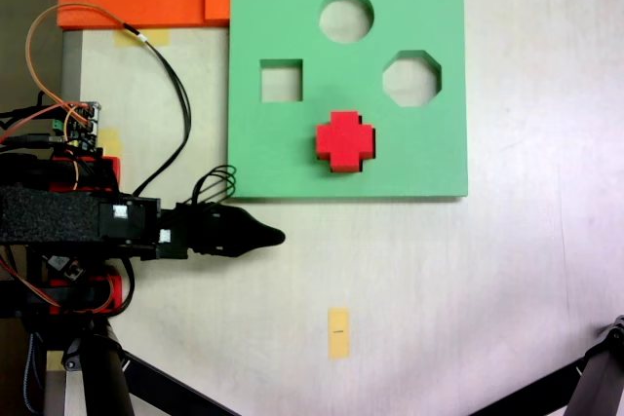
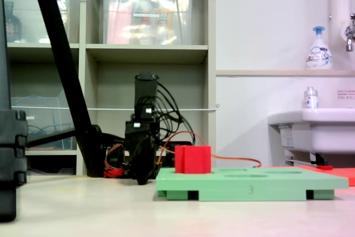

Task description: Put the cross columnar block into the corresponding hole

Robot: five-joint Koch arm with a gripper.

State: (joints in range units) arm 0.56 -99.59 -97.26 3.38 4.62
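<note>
The red block (image 1: 344, 140) is seated in the cross hole (image 1: 341, 168) near the board's (image 1: 429, 7) lower edge, standing proud. The gripper (image 1: 276, 236) is parked off-board, fingers closed, empty. A careless sweep could dislodge the block.

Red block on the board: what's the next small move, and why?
Probably none beyond staying clear: the red block stands in the cross hole of the green board, still rising above its top, and the gripper is off the board.

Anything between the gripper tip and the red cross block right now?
Only bare tabletop and the green board's near edge separate the gripper from the red cross block, seen in the top-down fixed view.
</note>
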